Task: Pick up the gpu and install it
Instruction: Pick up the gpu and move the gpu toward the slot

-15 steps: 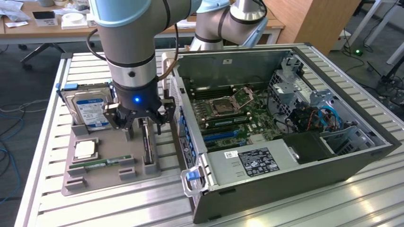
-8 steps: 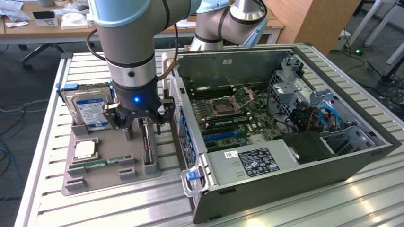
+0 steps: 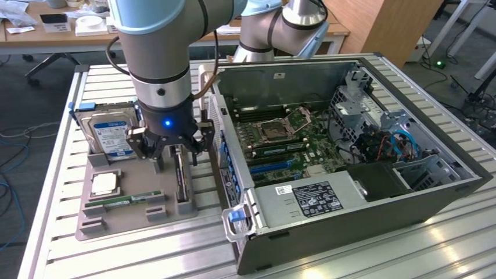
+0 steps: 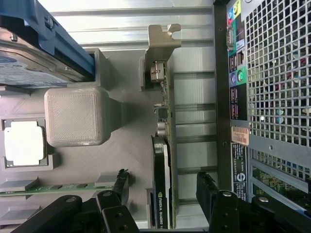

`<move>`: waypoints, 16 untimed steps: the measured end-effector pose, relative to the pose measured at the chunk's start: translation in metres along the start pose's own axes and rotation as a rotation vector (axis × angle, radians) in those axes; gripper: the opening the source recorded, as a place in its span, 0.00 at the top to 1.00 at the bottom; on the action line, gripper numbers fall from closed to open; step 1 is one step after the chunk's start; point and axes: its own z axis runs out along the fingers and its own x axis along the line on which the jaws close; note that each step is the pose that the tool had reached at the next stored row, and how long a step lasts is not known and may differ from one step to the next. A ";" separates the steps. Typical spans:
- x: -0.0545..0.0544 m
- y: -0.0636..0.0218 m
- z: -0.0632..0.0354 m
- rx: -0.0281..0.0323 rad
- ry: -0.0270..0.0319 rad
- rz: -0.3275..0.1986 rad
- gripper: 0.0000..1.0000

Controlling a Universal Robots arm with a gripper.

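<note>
While the claw (image 3: 178, 158) hangs released astride the gpu (image 3: 183, 185), the card stands on edge in the grey holder (image 3: 128, 215), lower left in the exterior view; the open case (image 3: 349, 215) sits beside.

Bright, even daylight; glare streaks the slatted table (image 3: 445, 247) at five o'clock; shadows soft and faint
</note>
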 end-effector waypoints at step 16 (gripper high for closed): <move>0.001 0.0004 0.0057 -0.0001 -0.0001 0.000 0.33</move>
